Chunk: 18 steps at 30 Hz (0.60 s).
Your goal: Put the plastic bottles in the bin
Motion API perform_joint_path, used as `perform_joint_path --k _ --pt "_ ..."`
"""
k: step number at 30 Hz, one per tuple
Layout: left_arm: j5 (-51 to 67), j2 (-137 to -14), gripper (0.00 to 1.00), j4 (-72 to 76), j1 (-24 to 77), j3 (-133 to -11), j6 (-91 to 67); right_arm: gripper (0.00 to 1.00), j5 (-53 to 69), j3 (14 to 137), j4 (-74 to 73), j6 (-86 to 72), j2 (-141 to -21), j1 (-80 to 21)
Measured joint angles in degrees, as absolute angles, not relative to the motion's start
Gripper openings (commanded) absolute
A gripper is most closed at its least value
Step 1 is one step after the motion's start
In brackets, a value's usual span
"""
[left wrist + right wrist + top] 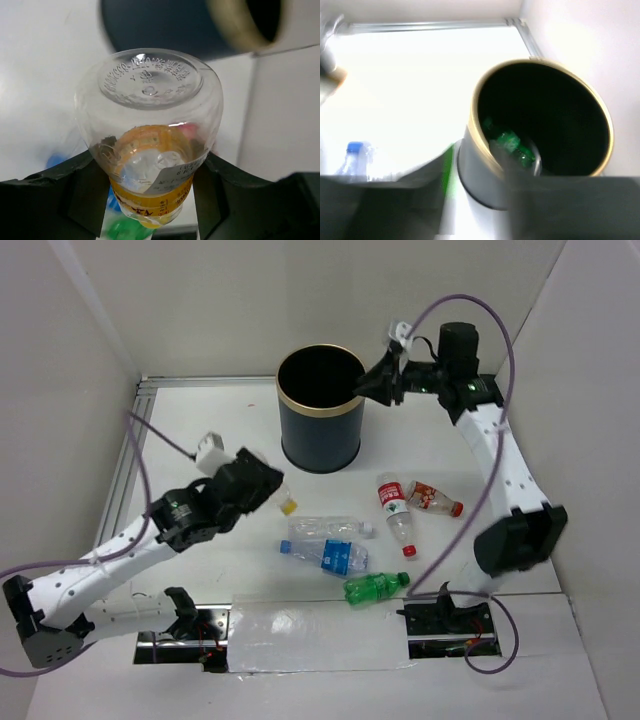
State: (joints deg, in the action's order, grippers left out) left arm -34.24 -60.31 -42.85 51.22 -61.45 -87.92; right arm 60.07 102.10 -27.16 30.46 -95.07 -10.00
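White walls box in a white table (200, 430), where a tall dark navy cylindrical bin with a gold rim (320, 445) stands toward the back. The left gripper (270, 494) is clamped on a clear plastic bottle with a yellow cap (150, 125), beside five loose plastic bottles (335, 555) lying in front of the bin. The right gripper (382, 382) hovers beside the rim; I cannot tell how wide it is. A green plastic bottle (510, 142) lies inside the bin.

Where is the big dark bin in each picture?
Top external: the bin stands top middle, beyond the loose bottles.
Left wrist: blurred along the top edge, behind the held bottle.
Right wrist: right of centre, seen from above, green bottle inside.
Shared landmark: its gold rim.
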Motion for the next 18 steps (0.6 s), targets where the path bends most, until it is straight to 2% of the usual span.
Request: perform_joint_path --k 2,3,4,6,9,11,12,13,14,15,16,17,18 --pt "-37.65 -59.83 0.00 -34.87 50.26 -66.11 -76.42 0.04 61.71 94.70 -28.58 34.96 -86.43 -10.28" --pt "-38.24 -60.40 0.00 -28.99 49.06 -67.64 -70.06 0.06 62.00 90.91 -29.67 36.93 -82.54 -10.50" --pt "-38.70 -61.65 0.00 -24.69 47.66 -69.08 -65.45 0.13 61.67 86.52 -29.95 38.24 -78.56 -10.94" --pt "-38.54 -66.30 0.00 -17.26 43.88 -73.89 -57.49 0.41 59.27 78.59 -29.95 39.07 -73.25 -11.79" --pt "-38.24 -76.77 0.02 -8.27 39.00 -82.81 -49.50 0.60 51.31 69.78 -29.98 37.41 -70.54 -12.73" --pt "-37.17 -85.32 0.04 -3.62 36.86 -89.36 -46.17 0.64 43.72 65.56 -29.61 34.50 -72.25 -12.69" --pt "-36.77 -88.60 0.07 -2.31 36.27 -91.68 -44.93 0.66 40.62 63.75 -29.67 33.04 -73.21 -12.69" --pt "-36.80 -92.58 0.14 -1.85 35.64 -94.98 -43.83 0.73 37.36 61.73 -29.54 31.11 -73.97 -12.51" --pt "-36.42 -96.68 0.19 -1.50 35.07 -98.89 -43.11 0.75 34.68 60.14 -29.56 29.36 -74.37 -12.43" --pt "-36.32 -100.73 0.33 -2.02 34.61 -103.22 -42.11 0.79 30.87 59.18 -29.26 27.11 -74.41 -12.43" --pt "-36.10 -104.42 0.33 -1.98 34.28 -107.07 -41.45 0.81 29.61 57.34 -29.28 26.26 -74.46 -12.38" --pt "-36.12 -108.01 0.48 -3.03 33.91 -111.09 -40.58 0.81 27.07 56.60 -29.19 24.53 -74.54 -12.38" --pt "-35.62 -111.22 0.55 -3.33 33.61 -114.54 -40.27 0.85 25.34 56.53 -29.21 23.07 -74.98 -12.38"
